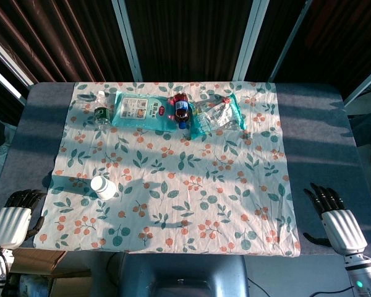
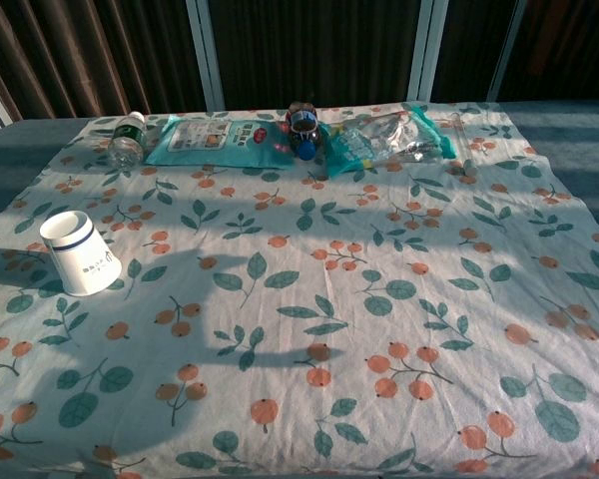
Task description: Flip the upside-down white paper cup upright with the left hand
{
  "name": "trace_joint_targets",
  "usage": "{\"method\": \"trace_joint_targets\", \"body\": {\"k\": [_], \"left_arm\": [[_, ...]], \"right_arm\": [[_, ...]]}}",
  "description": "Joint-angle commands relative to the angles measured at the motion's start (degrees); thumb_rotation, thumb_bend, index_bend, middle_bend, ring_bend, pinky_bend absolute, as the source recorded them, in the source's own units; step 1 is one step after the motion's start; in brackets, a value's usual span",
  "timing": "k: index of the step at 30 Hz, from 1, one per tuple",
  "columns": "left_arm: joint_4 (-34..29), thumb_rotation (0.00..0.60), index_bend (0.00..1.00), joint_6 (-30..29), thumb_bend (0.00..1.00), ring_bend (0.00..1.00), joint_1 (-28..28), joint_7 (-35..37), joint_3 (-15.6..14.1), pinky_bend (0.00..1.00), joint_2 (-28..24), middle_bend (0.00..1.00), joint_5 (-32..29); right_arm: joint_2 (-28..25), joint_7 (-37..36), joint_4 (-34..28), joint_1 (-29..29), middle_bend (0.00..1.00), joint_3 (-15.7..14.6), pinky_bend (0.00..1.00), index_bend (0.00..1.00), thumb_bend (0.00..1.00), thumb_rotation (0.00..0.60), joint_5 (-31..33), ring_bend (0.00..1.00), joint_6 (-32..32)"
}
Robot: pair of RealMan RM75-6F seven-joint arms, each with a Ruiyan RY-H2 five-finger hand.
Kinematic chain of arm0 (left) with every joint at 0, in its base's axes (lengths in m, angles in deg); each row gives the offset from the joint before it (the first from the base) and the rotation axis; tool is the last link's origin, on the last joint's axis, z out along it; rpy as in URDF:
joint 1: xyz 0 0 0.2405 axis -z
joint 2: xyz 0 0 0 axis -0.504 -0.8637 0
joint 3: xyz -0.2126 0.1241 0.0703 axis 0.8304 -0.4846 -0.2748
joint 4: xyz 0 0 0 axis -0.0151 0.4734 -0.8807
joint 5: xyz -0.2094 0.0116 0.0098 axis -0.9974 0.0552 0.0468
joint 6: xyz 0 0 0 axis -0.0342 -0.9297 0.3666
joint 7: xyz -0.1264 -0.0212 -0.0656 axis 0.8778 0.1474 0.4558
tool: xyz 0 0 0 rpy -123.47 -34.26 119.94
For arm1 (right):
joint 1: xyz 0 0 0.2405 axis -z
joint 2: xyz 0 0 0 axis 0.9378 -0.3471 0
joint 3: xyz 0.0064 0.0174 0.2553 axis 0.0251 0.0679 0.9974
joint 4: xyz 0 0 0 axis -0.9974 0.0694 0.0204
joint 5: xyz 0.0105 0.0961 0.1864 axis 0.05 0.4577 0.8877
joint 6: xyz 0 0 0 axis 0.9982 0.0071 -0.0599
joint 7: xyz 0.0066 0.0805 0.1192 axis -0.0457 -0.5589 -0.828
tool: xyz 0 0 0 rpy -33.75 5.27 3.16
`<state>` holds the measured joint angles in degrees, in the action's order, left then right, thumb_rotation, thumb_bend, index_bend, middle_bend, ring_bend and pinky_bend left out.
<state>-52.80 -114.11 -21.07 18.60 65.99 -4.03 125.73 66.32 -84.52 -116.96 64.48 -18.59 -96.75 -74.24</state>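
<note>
Head view: white paper cup [image 1: 103,187] upside down, well apart from empty, loosely curled left hand [image 1: 13,219] fingers [image 1: 28,198].

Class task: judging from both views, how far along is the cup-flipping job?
Done: nothing. The white paper cup stands upside down on the floral cloth. In hand: nothing; the left hand and right hand hover at the table's edges, fingers apart. Left: reach, grip, flip upright.

Cup [image 1: 103,187] front-left on cloth [image 1: 191,204]; bottle [image 1: 181,109] behind.
</note>
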Motion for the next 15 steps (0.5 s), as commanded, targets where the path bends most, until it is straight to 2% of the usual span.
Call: {"method": "trace_joint_targets", "body": {"k": [1, 6, 8, 10, 12, 15], "left_arm": [[-0.02, 0.600, 0.24, -0.01, 0.38, 0.16, -0.06, 0.10, 0.00, 0.18, -0.01, 0.20, 0.12], [-0.05, 0.600, 0.23, -0.30, 0.38, 0.16, -0.35, -0.52, 0.42, 0.18, 0.22, 0.19, -0.23], [-0.07, 0.600, 0.19, -0.53, 0.38, 0.15, -0.38, -0.36, 0.66, 0.19, 0.51, 0.17, -0.18], [-0.14, 0.600, 0.07, -0.56, 0.39, 0.07, -0.27, -0.11, 0.85, 0.19, 0.86, 0.09, -0.02], [-0.46, 0.600, 0.01, -0.12, 0.39, 0.02, 0.13, -0.25, 1.05, 0.19, 1.34, 0.03, 0.10], [-1.08, 0.600, 0.00, 1.28, 0.37, 0.00, 1.36, 0.13, 1.94, 0.17, 2.49, 0.00, -0.22]], "right_arm": [[0.07, 0.18, -0.01, -0.08, 0.00, -0.01, 0.14, 0.00, 0.18, 0.600, 0.05, 0.00, 0.23], [0.08, 0.18, -0.01, -0.20, 0.00, -0.01, 0.14, 0.00, 0.18, 0.600, 0.04, 0.00, 0.49], [0.02, 0.03, -0.05, -0.13, 0.00, 0.00, 0.14, 0.00, 0.18, 0.600, 0.00, 0.00, 0.32], [0.00, -0.13, -0.10, -0.02, 0.00, 0.00, 0.14, 0.00, 0.18, 0.600, -0.15, 0.00, 0.03], [0.01, -0.31, -0.03, 0.02, 0.00, -0.02, 0.14, 0.00, 0.18, 0.600, -0.36, 0.00, -0.16], [-0.07, -0.55, 0.02, -0.07, 0.00, -0.13, 0.14, 0.00, 0.18, 0.600, -0.51, 0.00, 0.05]]}}
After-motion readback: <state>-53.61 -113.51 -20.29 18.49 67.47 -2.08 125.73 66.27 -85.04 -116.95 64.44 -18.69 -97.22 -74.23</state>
